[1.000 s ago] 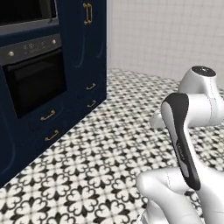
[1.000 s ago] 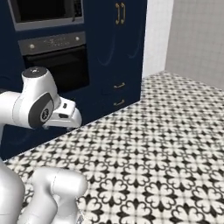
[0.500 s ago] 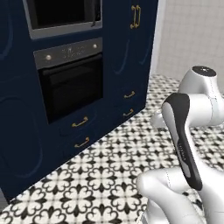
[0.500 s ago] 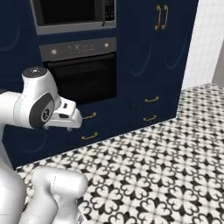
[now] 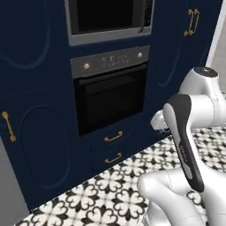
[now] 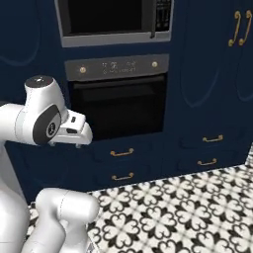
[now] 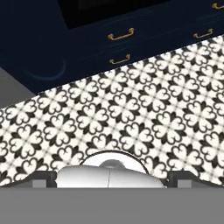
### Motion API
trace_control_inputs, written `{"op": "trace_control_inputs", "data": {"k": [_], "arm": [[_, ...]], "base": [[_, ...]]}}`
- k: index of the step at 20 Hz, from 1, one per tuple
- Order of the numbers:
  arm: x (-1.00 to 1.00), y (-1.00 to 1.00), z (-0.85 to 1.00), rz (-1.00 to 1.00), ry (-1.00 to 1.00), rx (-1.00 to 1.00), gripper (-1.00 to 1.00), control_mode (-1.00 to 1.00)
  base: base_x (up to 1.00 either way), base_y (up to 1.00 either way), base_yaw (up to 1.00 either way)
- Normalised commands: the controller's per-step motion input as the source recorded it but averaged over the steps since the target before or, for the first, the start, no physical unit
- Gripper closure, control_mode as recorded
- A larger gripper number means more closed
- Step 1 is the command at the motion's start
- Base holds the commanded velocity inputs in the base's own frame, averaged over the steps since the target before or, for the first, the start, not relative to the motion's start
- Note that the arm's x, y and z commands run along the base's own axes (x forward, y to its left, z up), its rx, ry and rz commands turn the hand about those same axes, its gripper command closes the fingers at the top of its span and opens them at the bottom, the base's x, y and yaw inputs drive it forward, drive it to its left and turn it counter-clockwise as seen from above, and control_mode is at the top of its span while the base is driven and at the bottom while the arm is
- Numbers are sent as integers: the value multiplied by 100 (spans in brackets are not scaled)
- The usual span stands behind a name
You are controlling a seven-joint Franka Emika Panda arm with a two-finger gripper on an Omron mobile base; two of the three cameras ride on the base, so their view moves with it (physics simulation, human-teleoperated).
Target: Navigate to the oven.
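Ahead in navy cabinetry, oven (image 5: 110, 95) faces base; microwave (image 5: 110, 20) top cropped; end effector state indiscernible.

Oven (image 5: 110, 99): set in the cabinet wall ahead of the base, near the middle of both base views.
Microwave (image 5: 110, 20): directly above the oven, in the same column.
Control strip (image 6: 117, 67): along the oven's top edge, just under the microwave.
Drawers (image 5: 114, 145): 2, stacked directly below the oven; the lower one meets the floor.
More drawers (image 6: 210, 148): 2, right of those, under the tall doors.
Tall doors (image 6: 238, 44): right of the oven column.
Cabinet door (image 5: 39, 150): left of the oven.
Floor (image 7: 131, 109): tiled, in front of the cabinets, under the hand.
Gripper: fingertips seemingly at the hand view's bottom corners, too hidden to judge.
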Motion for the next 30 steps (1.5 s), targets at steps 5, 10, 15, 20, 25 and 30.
{"op": "trace_control_inputs", "data": {"k": [5,10,15,20,25,30], "arm": [[0,0,0,0,0,0,-100,100],[0,0,0,0,0,0,-100,100],[0,0,0,0,0,0,-100,100],[0,0,0,0,0,0,-100,100],[0,0,0,0,0,0,-100,100],[0,0,0,0,0,0,-100,100]], "base": [[100,-47,44],[100,-94,39],[100,-78,37],[100,-23,19],[34,0,-1],[0,0,0]]}}
